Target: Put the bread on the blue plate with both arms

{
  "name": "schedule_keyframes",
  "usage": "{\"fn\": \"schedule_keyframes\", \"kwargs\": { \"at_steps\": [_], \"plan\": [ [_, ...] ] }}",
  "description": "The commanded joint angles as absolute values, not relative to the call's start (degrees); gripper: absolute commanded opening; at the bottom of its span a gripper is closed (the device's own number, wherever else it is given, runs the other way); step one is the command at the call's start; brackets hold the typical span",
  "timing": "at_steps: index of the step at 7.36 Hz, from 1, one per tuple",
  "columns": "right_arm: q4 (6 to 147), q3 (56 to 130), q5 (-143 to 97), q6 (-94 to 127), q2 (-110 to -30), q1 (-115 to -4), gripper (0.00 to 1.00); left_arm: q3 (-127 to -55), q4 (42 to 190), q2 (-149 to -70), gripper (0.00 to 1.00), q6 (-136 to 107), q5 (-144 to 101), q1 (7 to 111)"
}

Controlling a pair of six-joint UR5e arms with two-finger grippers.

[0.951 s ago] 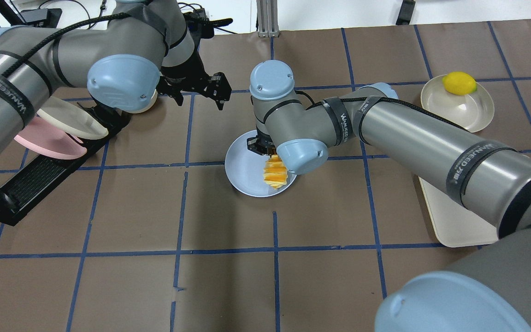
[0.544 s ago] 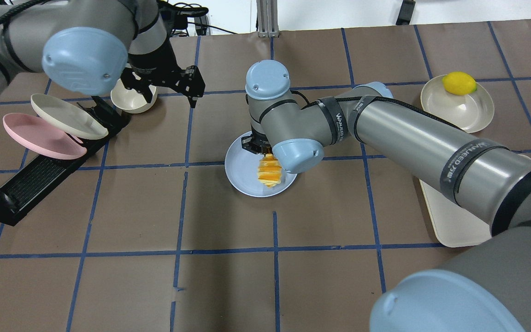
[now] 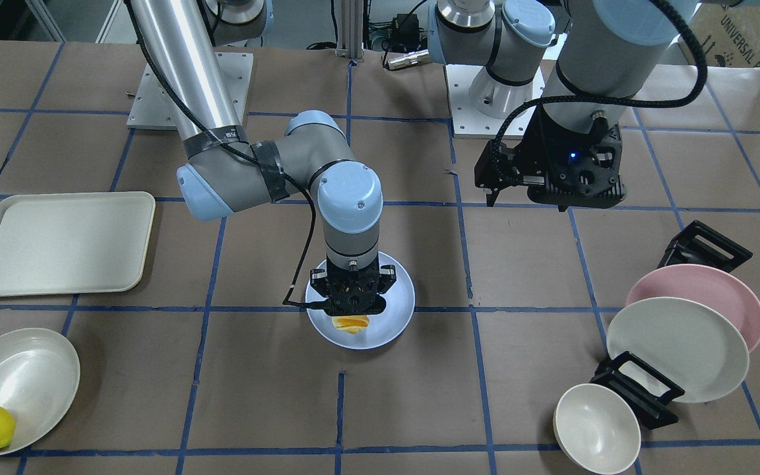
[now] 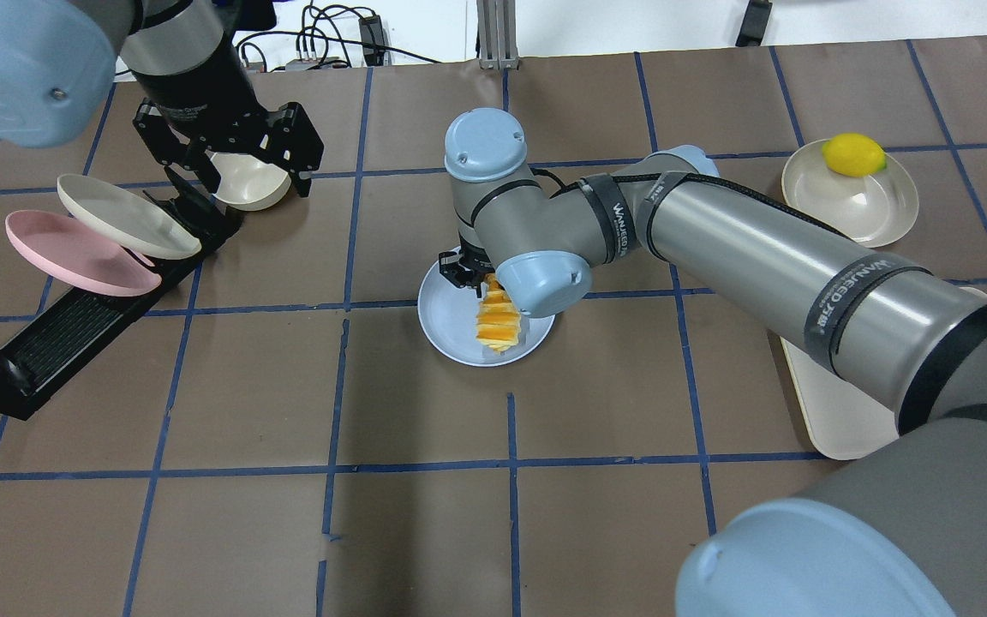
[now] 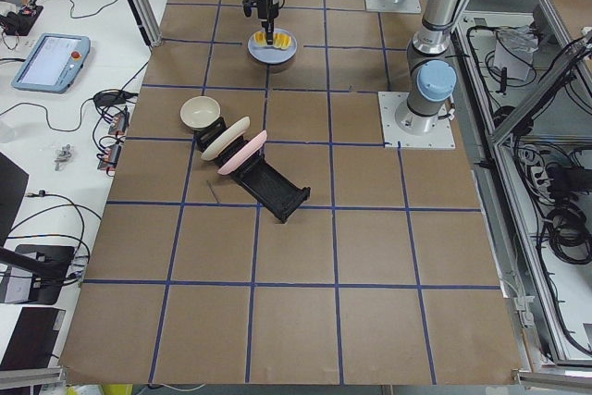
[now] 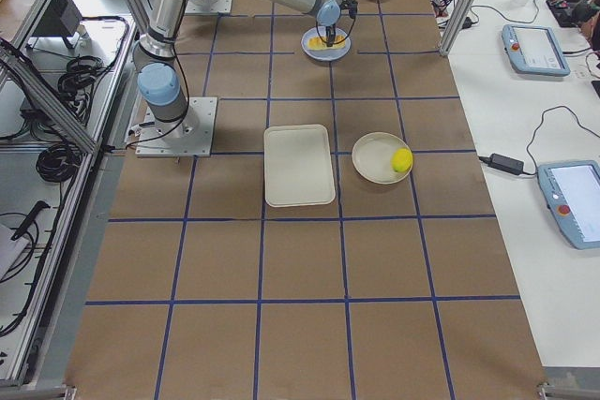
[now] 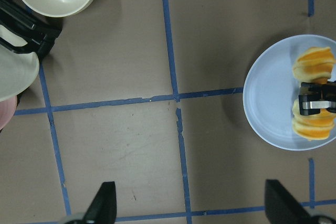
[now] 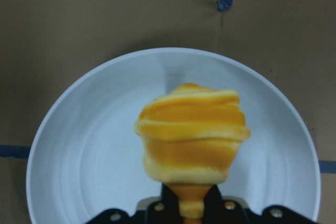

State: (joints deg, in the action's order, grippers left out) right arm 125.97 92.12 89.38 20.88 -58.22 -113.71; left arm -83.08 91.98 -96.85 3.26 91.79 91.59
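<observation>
The bread [image 4: 496, 321], an orange and cream ridged loaf, is over the right half of the blue plate [image 4: 449, 330] at the table's middle. My right gripper [image 3: 351, 310] points straight down and is opening around the bread [image 3: 350, 324] at its middle. The right wrist view shows the bread [image 8: 193, 132] end-on, low over the blue plate [image 8: 89, 171]. I cannot tell whether it touches the plate. My left gripper [image 4: 254, 171] is open and empty, high above the bare table between the rack and the plate. Its wrist view shows the bread [image 7: 314, 64] and plate [image 7: 268, 98] at the right edge.
A black rack [image 4: 74, 326] at the left holds a pink plate [image 4: 74, 253] and a cream plate [image 4: 125, 214], with a cream bowl [image 4: 249, 184] beside it. A lemon [image 4: 853, 154] lies in a cream dish [image 4: 866, 210] at far right. A cream tray [image 3: 57, 241] lies by the right arm.
My left arm has risen and moved further left, away from the plate. My right gripper with the bread has shifted slightly left over the plate.
</observation>
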Motion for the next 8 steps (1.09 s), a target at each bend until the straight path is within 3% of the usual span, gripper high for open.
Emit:
{"fn": "schedule_keyframes", "kwargs": {
  "at_steps": [1,5,8],
  "plan": [
    [125.95,92.2,89.39,20.83,-58.1,-113.73,1.0,-82.61,93.43,-96.86,1.0,3.25,91.76,91.58],
    [124.64,91.58,88.94,19.78,-65.1,-110.49,1.0,-82.44,92.9,-96.42,1.0,3.34,91.84,91.76],
    [124.37,91.59,89.2,15.21,-73.1,-101.02,1.0,-81.83,92.9,-96.77,1.0,3.34,91.85,91.76]
  ]
}}
